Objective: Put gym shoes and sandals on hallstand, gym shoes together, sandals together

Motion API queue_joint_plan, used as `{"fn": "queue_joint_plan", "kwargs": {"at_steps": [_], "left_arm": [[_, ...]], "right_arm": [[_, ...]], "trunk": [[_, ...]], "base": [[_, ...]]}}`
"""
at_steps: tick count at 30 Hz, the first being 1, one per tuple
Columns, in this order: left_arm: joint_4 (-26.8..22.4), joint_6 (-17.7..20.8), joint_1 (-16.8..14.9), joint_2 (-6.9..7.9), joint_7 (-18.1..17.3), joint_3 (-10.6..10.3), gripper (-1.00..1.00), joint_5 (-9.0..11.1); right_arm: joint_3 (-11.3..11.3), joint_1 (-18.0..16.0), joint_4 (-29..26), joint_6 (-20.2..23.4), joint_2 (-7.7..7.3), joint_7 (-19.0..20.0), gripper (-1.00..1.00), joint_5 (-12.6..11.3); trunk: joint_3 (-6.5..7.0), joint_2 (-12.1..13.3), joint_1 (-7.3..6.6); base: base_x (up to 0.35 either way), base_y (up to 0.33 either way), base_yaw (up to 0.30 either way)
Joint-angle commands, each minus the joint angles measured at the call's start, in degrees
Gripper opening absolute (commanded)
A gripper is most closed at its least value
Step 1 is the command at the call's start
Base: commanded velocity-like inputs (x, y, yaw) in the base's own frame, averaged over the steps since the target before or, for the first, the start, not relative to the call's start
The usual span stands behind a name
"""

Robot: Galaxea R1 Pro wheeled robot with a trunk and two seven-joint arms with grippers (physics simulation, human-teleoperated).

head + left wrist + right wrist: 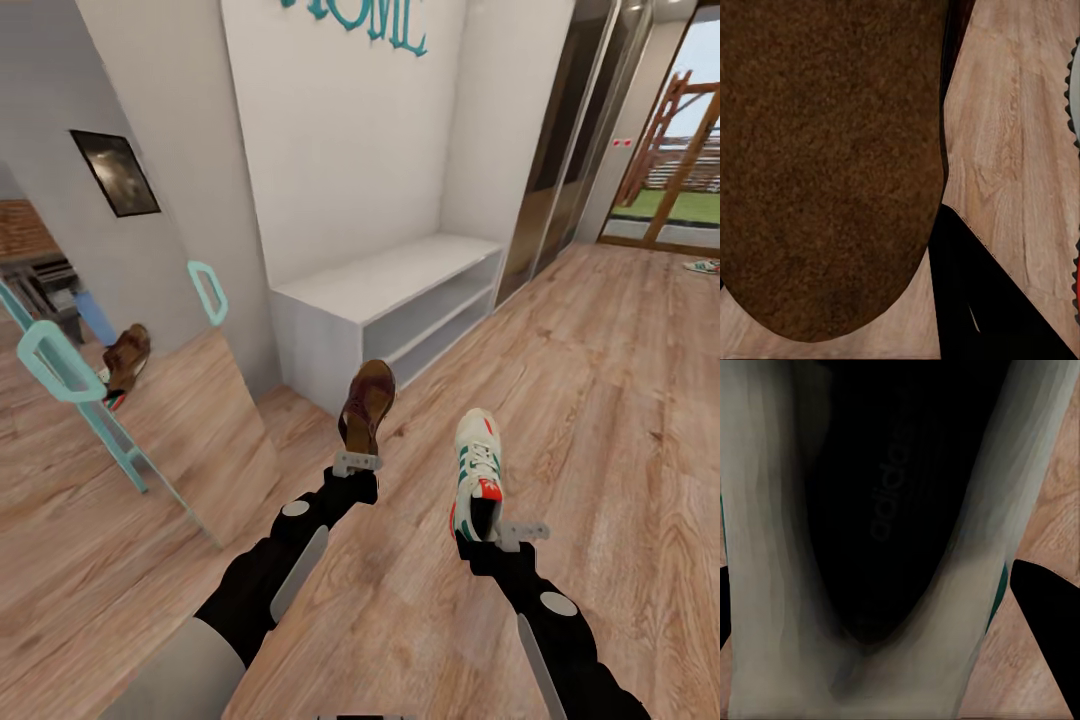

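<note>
Sandal (367, 402): dark brown leather, tan insole, clamped at the heel by the left pincer (357, 462), above the floor. Gym shoe (478, 470): white, green stripes, red-orange patches, gripped by the right pincer (497, 535), beside it.

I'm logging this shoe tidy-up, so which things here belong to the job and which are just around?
Job:
- dark brown leather sandal, held by left gripper
- white green-striped sneaker, held by right gripper
- second sneaker, by the doorway

Around:
- white "HOME" bench
- mirror
- black wall picture
</note>
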Motion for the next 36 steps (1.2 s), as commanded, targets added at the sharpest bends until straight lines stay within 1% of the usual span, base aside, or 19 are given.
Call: {"fn": "queue_joint_plan", "kwargs": {"at_steps": [1, 8, 36], "left_arm": [[-0.05, 0.28, -0.04, 0.0, 0.05, -0.04, -1.0, 0.31], [-0.05, 0.28, -0.04, 0.0, 0.05, -0.04, -1.0, 0.31], [-0.05, 0.9, -0.04, 0.0, 0.05, -0.04, -1.0, 0.22]], "right_arm": [[-0.06, -0.01, -0.1, 0.31, 0.03, -0.07, -1.0, 0.01], [-0.06, -0.01, -0.02, 0.31, 0.03, -0.07, -1.0, 0.01], [-0.06, -0.01, -0.01, 0.29, 0.03, -0.07, -1.0, 0.01]], "trunk": [[0.0, -0.02, -0.04], [0.36, -0.02, -0.04], [1.77, -0.02, -0.04]], "base": [[-0.165, -0.029, 0.277], [-0.048, -0.008, 0.277], [-0.001, 0.0, 0.277]]}}
